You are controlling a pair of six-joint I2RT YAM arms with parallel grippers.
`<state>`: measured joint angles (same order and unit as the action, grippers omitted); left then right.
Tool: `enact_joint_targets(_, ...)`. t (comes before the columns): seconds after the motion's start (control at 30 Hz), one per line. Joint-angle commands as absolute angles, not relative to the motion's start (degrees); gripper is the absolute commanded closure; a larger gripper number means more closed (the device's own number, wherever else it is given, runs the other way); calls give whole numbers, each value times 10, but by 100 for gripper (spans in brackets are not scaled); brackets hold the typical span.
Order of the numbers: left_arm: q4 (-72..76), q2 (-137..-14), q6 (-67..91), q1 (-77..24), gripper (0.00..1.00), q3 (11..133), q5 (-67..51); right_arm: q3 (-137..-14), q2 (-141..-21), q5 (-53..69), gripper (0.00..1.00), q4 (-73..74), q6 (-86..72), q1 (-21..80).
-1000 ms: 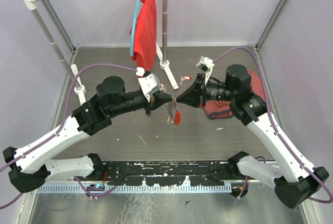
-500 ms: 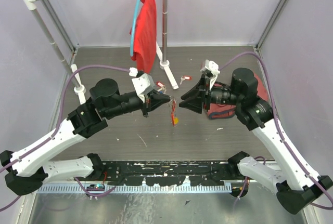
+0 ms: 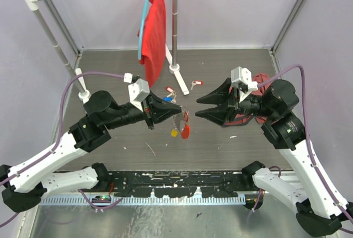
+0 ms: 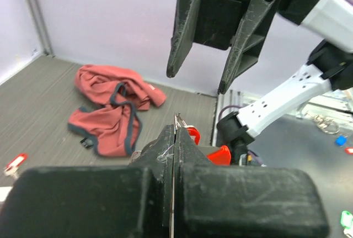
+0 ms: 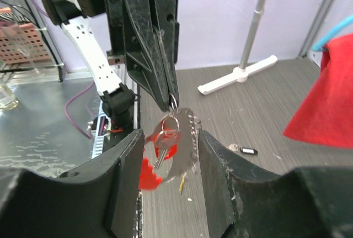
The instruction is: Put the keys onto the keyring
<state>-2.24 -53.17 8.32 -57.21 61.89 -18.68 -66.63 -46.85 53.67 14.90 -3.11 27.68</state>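
Enclosure: lilac walls (image 3: 231,11) are closing in a grey wood-grain table (image 3: 242,67), which is flat, matte and hard.
Rack: a white tubular rack (image 3: 174,22) is standing at the back, carrying a soft red shirt (image 3: 154,28) on a blue hanger.
Cloth heap: a crumpled red cloth (image 4: 110,119) with dark trim is lying on the table behind the right arm.
Left gripper (image 3: 177,107): it is clenching the top of the keyring, jaws pressed together, and holding it in the air over mid-table.
Right gripper (image 3: 198,107): it is standing part open, carrying nothing and facing the left one, near the bundle but apart from it.
Keyring (image 3: 186,130): it is hanging below the left fingertips, clear of the table. It is a broad, flat silvery ring with a notched edge with a long, glossy red plastic piece dangling lowest.
Hung keys (image 5: 162,149): a few flat silvery keys are dangling with the loop, and a yellow tag (image 3: 174,133) is showing.
Loose keys (image 3: 194,83): red-tagged ones are lying near the rack foot, well apart from the ring.
Step in hand: the left arm is probably presenting the ring between threadings.
Next move: the right gripper is likely needing to move in and close on the held ring. Thin metal hanging in the air is calling for a careful pinch while the ring is kept steady.
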Motion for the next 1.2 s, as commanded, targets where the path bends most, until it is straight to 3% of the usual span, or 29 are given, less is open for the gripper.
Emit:
enact_joint_targets(0.0, 114, -527, 146, -575, 100, 600, -235, -668, -465, 585, 50, 31, -87, 277)
enact_joint_targets(0.43, 191, -561, 195, -575, 100, 608, -301, -678, -464, 616, 52, 7, -126, 277)
enact_joint_targets(1.17, 207, -581, 201, -582, 100, 617, -304, -663, -465, 624, 66, 34, -119, 278)
